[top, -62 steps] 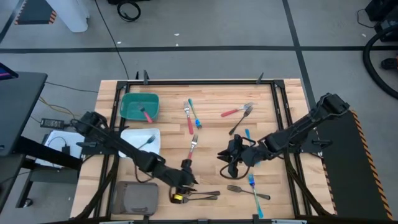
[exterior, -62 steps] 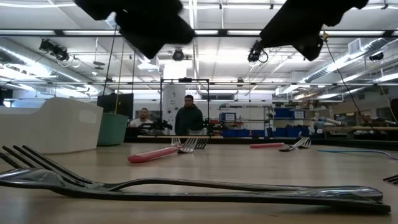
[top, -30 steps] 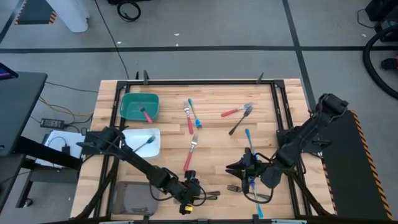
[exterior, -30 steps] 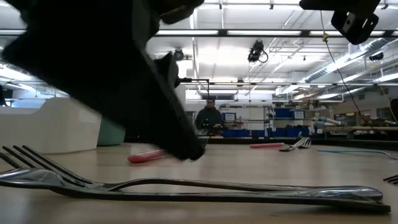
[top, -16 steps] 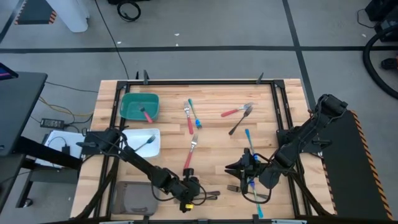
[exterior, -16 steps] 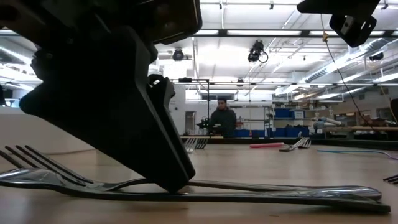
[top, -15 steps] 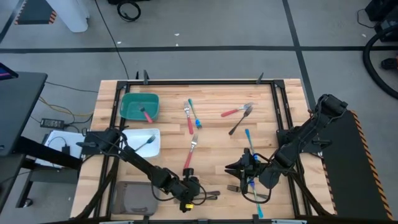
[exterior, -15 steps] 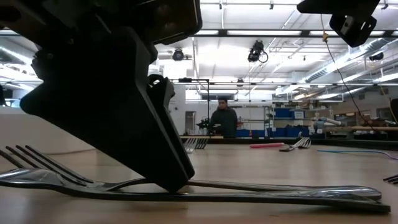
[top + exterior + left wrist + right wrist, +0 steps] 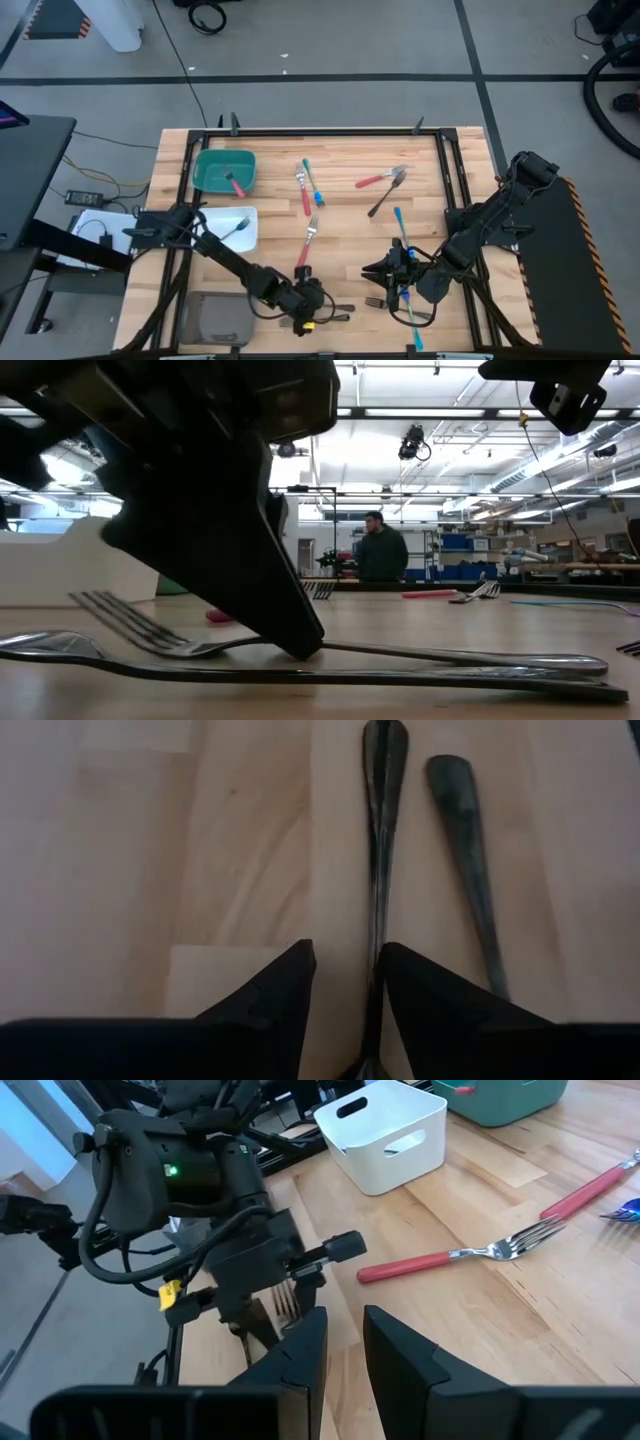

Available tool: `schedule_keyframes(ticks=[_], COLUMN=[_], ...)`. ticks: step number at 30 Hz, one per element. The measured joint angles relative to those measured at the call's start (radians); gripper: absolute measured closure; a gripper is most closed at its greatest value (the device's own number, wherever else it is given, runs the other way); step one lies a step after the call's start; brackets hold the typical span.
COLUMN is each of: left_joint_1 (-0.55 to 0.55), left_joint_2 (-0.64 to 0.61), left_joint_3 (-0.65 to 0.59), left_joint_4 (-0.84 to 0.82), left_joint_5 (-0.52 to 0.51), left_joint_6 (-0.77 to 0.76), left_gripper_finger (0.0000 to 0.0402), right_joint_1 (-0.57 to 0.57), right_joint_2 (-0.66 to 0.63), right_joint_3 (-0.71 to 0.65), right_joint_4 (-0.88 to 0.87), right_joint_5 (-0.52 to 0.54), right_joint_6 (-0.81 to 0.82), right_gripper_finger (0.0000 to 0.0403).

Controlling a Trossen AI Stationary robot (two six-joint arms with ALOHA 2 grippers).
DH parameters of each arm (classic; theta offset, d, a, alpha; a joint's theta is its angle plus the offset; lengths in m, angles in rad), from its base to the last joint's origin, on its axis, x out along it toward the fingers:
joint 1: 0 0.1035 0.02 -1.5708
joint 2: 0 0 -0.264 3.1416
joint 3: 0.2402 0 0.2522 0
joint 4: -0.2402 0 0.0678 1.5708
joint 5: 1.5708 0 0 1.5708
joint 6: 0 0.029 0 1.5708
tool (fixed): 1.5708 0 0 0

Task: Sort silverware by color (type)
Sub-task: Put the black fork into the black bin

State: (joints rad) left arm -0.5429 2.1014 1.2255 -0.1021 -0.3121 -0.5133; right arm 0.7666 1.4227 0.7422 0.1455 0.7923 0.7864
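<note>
At the table's near edge your left gripper (image 9: 306, 305) is down on the wood, its two dark fingers (image 9: 270, 995) parted around the slim handle of an all-metal dark grey fork (image 9: 190, 645); in the level view that fork's tines are tilted up off the table while a second dark grey metal utensil (image 9: 400, 678) lies flat just in front of it. The left wrist view shows that handle (image 9: 380, 870) running between the fingers, with the other dark handle (image 9: 465, 850) just beside it on the pale wooden table (image 9: 120, 870). A little to the right along the same near strip, your right gripper (image 9: 385, 272) hovers well above a grey fork (image 9: 377, 302) and a blue-handled utensil (image 9: 407, 295); its jaws stand narrowly apart and seem to hold nothing, though the wrist view is not clear on this. Mid-table lies a red-handled fork (image 9: 306, 252), also seen from the right wrist (image 9: 450, 1258). To the left sit a grey bin (image 9: 215, 320), then a white bin (image 9: 228, 228) with a grey fork inside. Farther back are a blue-handled utensil (image 9: 398, 225), a dark grey spoon (image 9: 382, 198), a red-handled fork (image 9: 378, 180), and a red and blue pair (image 9: 308, 185). At the far left is a green bin (image 9: 222, 170) holding a red-handled piece. Beyond the table, a person (image 9: 380, 555) stands in the room.
</note>
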Motion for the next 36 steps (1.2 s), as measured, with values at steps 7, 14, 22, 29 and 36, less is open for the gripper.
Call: schedule_keyframes(ticks=[7, 14, 22, 29, 36], left_joint_1=[0.021, 0.036, 0.043, 0.042, 0.024], left_joint_2=[0.002, 0.0, -0.003, -0.004, -0.049], left_joint_3=[0.0, -0.002, -0.001, -0.001, -0.009], left_joint_4=[-0.065, -0.088, -0.107, -0.1, -0.071], left_joint_5=[-0.098, -0.109, -0.061, -0.055, -0.046], left_joint_6=[-0.033, 0.002, 0.063, 0.101, 0.115], left_gripper_finger=[0.026, 0.027, 0.0368, 0.0381, 0.0381], right_joint_1=[0.0, 0.0, 0.0, 0.0, 0.0], right_joint_2=[0.0, 0.0, 0.0, 0.0, 0.0], right_joint_3=[0.0, 0.0, 0.0, 0.0, 0.0], right_joint_4=[0.0, 0.0, 0.0, 0.0, -0.002], right_joint_5=[-0.001, -0.001, -0.001, -0.001, -0.001], right_joint_6=[0.0, 0.0, 0.0, 0.0, -0.004], right_gripper_finger=[0.0325, 0.0325, 0.0325, 0.0325, 0.0325])
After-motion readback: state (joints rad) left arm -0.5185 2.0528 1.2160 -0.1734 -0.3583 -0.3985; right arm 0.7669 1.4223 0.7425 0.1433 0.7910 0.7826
